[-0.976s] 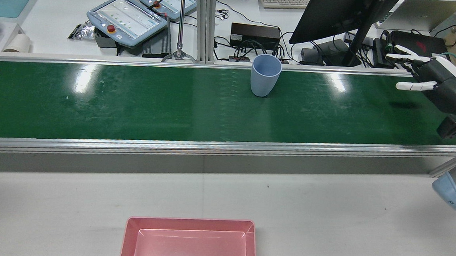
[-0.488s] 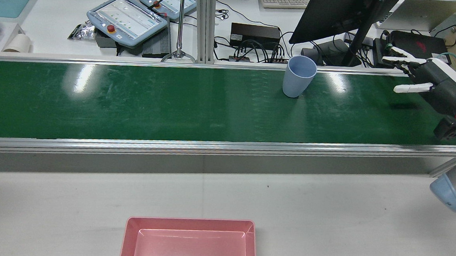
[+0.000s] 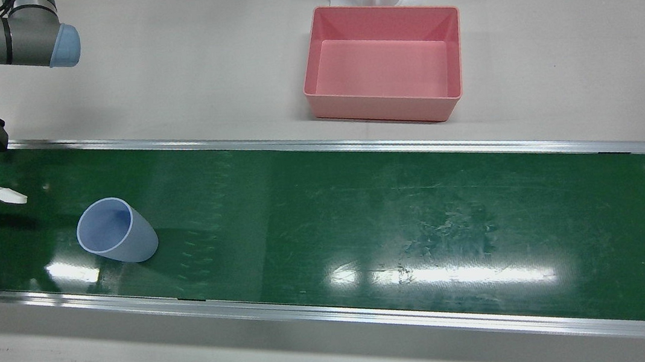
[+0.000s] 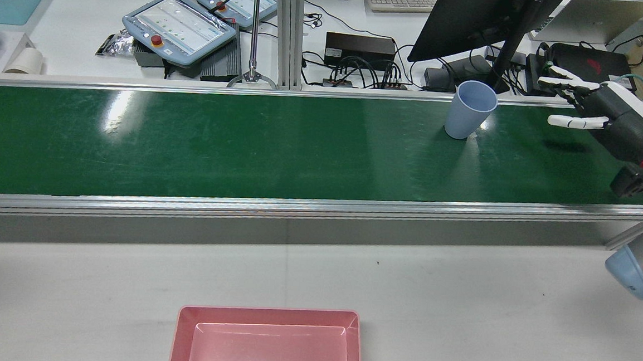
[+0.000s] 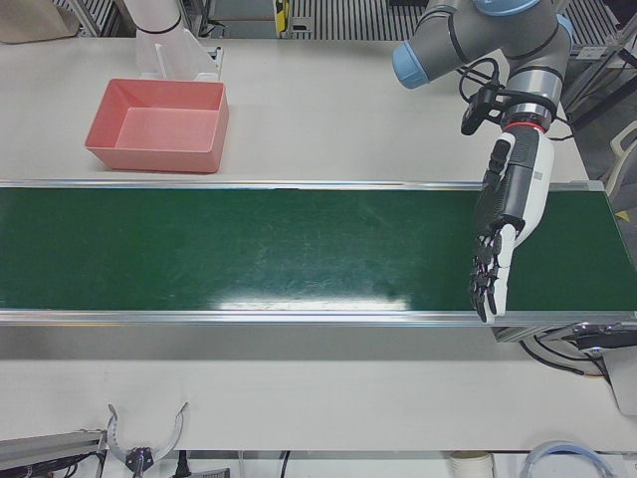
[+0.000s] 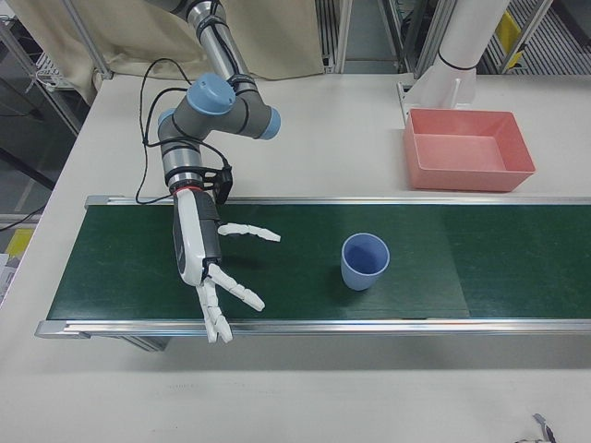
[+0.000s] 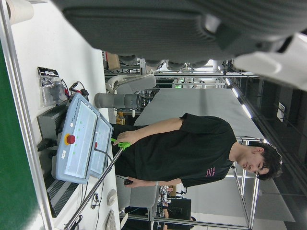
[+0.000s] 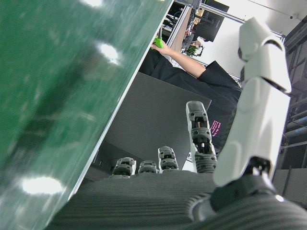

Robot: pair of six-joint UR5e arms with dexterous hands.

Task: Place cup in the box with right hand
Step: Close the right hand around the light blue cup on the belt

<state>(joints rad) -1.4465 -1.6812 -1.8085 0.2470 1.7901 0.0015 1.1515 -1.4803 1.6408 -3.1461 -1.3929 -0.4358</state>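
Observation:
A light blue cup point(image 4: 467, 112) stands upright on the green conveyor belt point(image 4: 245, 142), near its far edge. It also shows in the front view point(image 3: 116, 232) and in the right-front view point(image 6: 365, 263). My right hand point(image 4: 610, 117) is open and empty, fingers spread, hovering over the belt's end, a short gap from the cup; it also shows in the right-front view point(image 6: 199, 245). The empty pink box point(image 4: 268, 314) sits on the white table on the near side of the belt, and shows in the front view point(image 3: 387, 110). My left hand point(image 5: 508, 209) is open and empty over the belt's other end.
Aluminium rails point(image 4: 297, 207) edge the belt. Beyond its far rail are a monitor stand point(image 4: 501, 63), cables, a black unit point(image 4: 360, 49) and teach pendants point(image 4: 177, 26). White table point(image 4: 459, 300) lies between belt and box.
The cup has travelled along the belt to the right in the rear view, closer to my right hand. My right hand has shifted slightly and stays open.

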